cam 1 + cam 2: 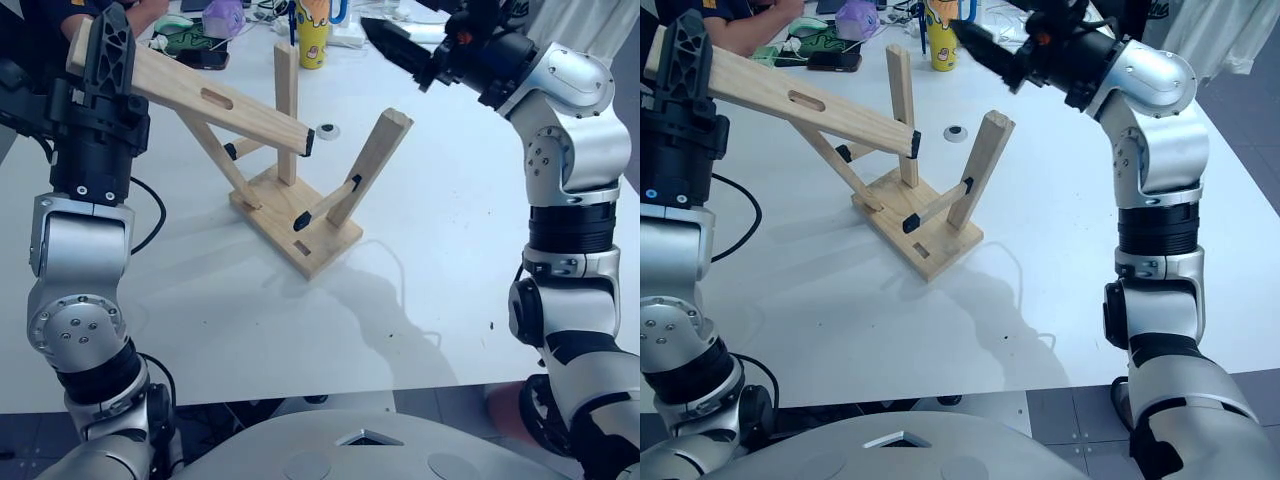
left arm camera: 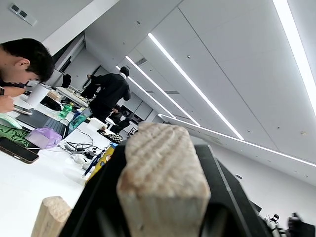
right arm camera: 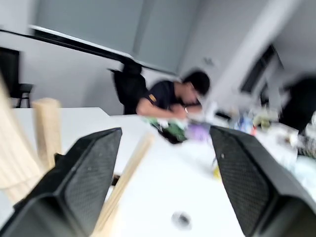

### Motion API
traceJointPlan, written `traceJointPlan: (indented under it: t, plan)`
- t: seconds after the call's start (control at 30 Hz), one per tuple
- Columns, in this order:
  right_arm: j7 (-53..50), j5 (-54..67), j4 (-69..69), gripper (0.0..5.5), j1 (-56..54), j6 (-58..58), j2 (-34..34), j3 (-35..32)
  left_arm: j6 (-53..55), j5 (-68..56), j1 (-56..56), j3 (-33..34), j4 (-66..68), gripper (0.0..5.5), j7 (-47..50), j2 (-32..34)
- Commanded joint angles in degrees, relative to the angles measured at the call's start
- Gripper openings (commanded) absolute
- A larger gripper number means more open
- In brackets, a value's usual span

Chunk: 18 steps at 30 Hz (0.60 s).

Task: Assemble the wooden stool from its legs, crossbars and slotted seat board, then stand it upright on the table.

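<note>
On the table [image 1: 300, 340] the stool [image 1: 305, 243] lies upturned, and the leg [image 1: 200, 95] clamped in the left gripper [image 1: 105, 55] may knock its uprights [image 1: 378, 160] askew, since the open, empty right gripper [image 3: 165, 148] steadies nothing.

Table: a white top [image 1: 450, 250] on which everything below except the lights is set.
Yellow cup: a patterned cup [image 1: 313, 40] is stood upright at the far edge.
Purple pouch: a soft lilac pouch [image 1: 224, 17] is placed to the left of the cup, well apart from it.
Phone: a dark phone [image 1: 835, 61] is laid flat just in front of the pouch.
Green item: a green-and-black thing [image 1: 185, 40] is seen beside the phone; its kind cannot be told.
Disc: a small round piece [image 1: 327, 130], white with a dark centre, is laid flat nearer than the cup.
Ceiling lights: long bright strips [image 2: 197, 89] are run across a white ceiling.
</note>
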Motion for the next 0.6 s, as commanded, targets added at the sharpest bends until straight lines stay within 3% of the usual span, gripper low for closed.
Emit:
traceJointPlan:
  t: [0.03, 0.17, 0.27, 0.37, 0.6]
  plan:
    - [-6.71, 3.89, 5.07, 3.32, 3.57, 13.08, 1.29, -5.23, 0.38, 1.02, 1.01, 0.69, 0.11, 1.03, -0.55, 1.00]
    - [-8.86, 7.46, 7.99, 3.32, 4.78, 18.49, 1.72, -9.42, 0.60, 1.41, 1.25, 1.13, 0.35, 1.03, -0.83, 1.47]
    - [-12.40, 16.43, 11.60, 3.32, 3.52, 24.95, 3.28, -20.38, 0.67, 1.15, 1.40, 1.45, 0.58, 1.03, -1.06, 1.69]
    - [-13.88, 23.21, 9.54, 3.32, 3.82, 29.83, 4.32, -25.46, 0.78, 0.78, 1.68, 1.80, 0.55, 1.03, -1.22, 1.86]
    - [-10.18, 29.30, -6.33, 3.32, 11.55, 35.83, 5.03, -19.35, 1.19, 0.77, 1.68, 1.97, 0.70, 1.03, -1.47, 1.96]
